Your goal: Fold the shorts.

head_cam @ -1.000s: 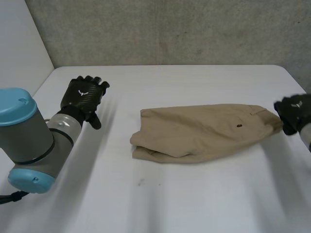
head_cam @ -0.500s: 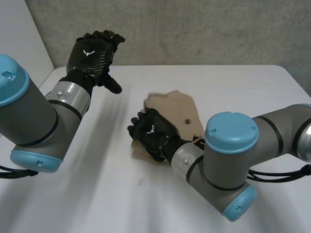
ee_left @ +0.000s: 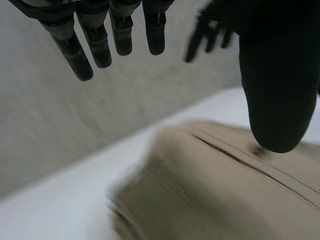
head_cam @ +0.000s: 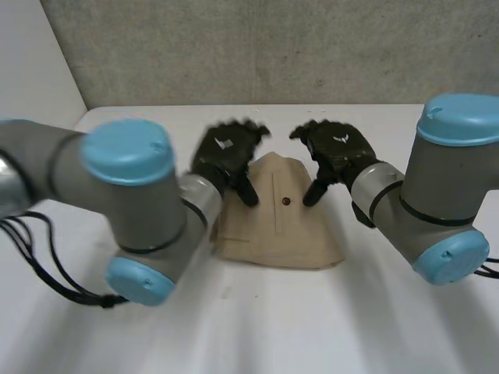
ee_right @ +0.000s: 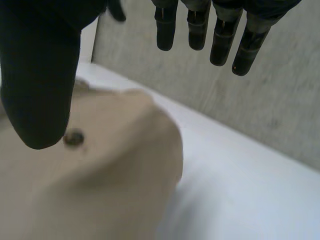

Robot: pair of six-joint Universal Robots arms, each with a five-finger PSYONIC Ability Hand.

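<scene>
Shorts sit folded up mid-frame on counter. Left robot hand and right robot hand both released, fingers straight, hanging over shorts' far edge, holding nothing. My worry: thumbs look close to cloth, so careless pull-away could snag top layer, flip fold open.

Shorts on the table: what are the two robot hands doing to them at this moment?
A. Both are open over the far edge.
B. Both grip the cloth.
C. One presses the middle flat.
A: the left robot hand and the right robot hand show straight, spread fingers over the far edge of the shorts, curled round no cloth.
</scene>
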